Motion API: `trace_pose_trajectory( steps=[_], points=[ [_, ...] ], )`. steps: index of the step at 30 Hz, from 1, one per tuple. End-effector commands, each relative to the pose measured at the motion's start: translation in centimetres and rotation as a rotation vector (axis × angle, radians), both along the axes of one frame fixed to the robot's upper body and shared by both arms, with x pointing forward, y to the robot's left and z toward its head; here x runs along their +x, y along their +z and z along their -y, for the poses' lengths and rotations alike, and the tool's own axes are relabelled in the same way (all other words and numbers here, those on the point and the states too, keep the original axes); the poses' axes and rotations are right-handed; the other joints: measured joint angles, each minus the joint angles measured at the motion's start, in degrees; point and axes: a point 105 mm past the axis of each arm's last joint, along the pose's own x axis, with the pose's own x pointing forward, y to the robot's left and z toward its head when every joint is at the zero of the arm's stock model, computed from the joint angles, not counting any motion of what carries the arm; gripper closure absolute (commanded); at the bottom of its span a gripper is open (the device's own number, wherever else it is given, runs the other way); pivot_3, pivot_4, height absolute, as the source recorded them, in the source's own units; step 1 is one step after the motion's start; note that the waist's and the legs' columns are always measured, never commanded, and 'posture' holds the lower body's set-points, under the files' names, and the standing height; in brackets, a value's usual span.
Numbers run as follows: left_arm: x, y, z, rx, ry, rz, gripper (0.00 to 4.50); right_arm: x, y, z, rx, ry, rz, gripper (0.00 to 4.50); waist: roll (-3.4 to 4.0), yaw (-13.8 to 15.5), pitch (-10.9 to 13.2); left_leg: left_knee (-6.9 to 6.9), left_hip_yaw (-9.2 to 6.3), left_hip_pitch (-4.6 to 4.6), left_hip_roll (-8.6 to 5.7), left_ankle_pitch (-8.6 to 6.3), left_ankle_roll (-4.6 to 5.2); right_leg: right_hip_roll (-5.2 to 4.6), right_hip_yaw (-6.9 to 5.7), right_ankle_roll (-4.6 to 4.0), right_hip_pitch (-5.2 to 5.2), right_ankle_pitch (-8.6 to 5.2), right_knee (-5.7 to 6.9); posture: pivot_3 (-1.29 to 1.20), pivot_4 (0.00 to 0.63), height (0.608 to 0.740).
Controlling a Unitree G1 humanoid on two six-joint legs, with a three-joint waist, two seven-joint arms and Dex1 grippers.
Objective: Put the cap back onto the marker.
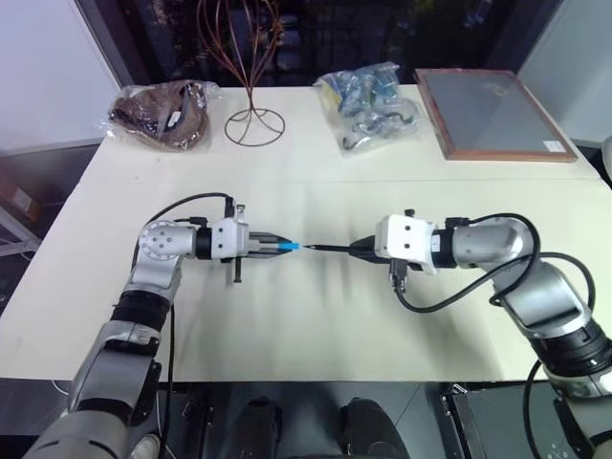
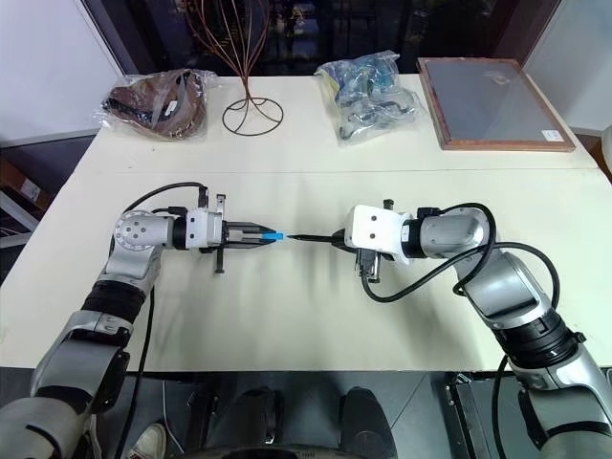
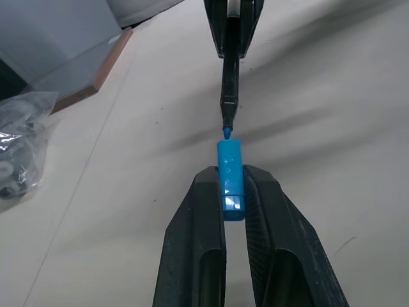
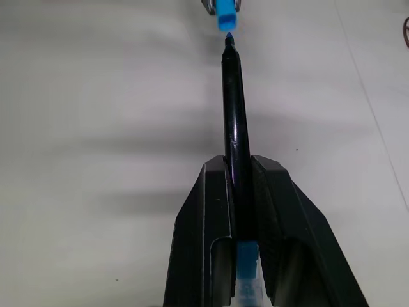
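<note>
Left gripper [image 1: 278, 247] jaws clamp cap [image 1: 289, 247]; right gripper [image 1: 356, 248] jaws pinch marker [image 1: 330, 249], tip just short of cap mouth.

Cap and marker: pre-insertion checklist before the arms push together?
1. Cap clamped in left end effector: ok.
2. Marker clamped in right end effector: ok.
3. Marker tip facing the cap's open end: ok.
4. Tip and cap on one line: looks ok in both wrist views, fine offset cannot tell.
5. Tip inside cap: not ok, it sits just at the mouth.
6. Table under the pair free of obstacles: ok.
</note>
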Motion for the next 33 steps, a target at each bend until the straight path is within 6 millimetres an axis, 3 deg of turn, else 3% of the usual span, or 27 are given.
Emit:
trace_pose_trajectory(
  steps=[1, 18, 33],
  points=[
    [0.0, 0.3, -0.2, 0.011, -0.001, 0.027, 4.5, -0.5, 1.0, -0.9, 0.013, 0.037, 0.034, 4.43, 0.0, 0.01, 0.0, 0.0, 0.0, 0.0, 0.0, 0.0, 0.0, 0.0, 0.0, 0.0, 0.0, 0.0, 0.0, 0.0, 0.15, 0.74],
    [-0.4, 0.6, 0.9, -0.005, -0.032, 0.034, 4.5, -0.9, 1.0, -1.4, 0.025, 0.044, 0.026, 4.43, 0.0, 0.03, 0.0, 0.0, -0.01, 0.0, 0.0, 0.0, 0.0, 0.0, 0.0, 0.0, -0.01, 0.0, 0.01, 0.0, 0.15, 0.74],
    [-0.6, 0.1, -0.1, 0.019, -0.013, 0.025, 4.5, -0.6, 1.3, 0.0, 0.002, 0.01, 0.029, 4.43, 0.0, 0.0, 0.0, 0.0, 0.0, 0.0, 0.0, 0.0, 0.0, 0.0, 0.0, 0.0, -0.01, 0.0, 0.01, 0.0, 0.15, 0.74]
  ],
)
